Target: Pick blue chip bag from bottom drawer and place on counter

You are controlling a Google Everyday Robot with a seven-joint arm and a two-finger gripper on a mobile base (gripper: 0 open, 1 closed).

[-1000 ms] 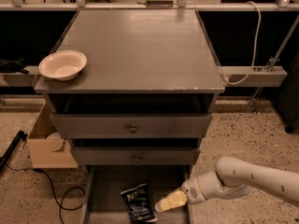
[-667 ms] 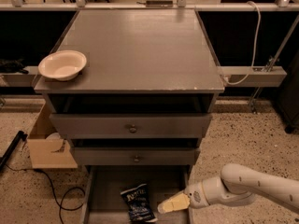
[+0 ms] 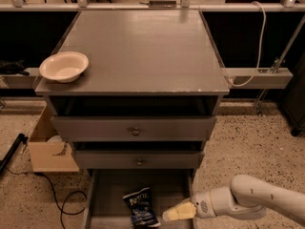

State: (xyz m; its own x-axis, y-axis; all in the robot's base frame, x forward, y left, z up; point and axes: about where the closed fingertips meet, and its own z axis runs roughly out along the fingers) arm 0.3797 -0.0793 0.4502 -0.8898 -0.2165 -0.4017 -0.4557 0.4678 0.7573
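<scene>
One claw (image 3: 170,214) beside one chip bag (image 3: 140,207)

Light from overhead falls on the table (image 3: 143,51) and leaves a pale sheen across its far half. The bowl (image 3: 64,66) at the left edge is brightly lit. The gaps under the top lie in deep shadow. The bottom drawer (image 3: 112,187) is dim, and the blue chip bag (image 3: 141,206) reads dark there. The gripper (image 3: 178,212), near right over the drawer, catches light.
</scene>
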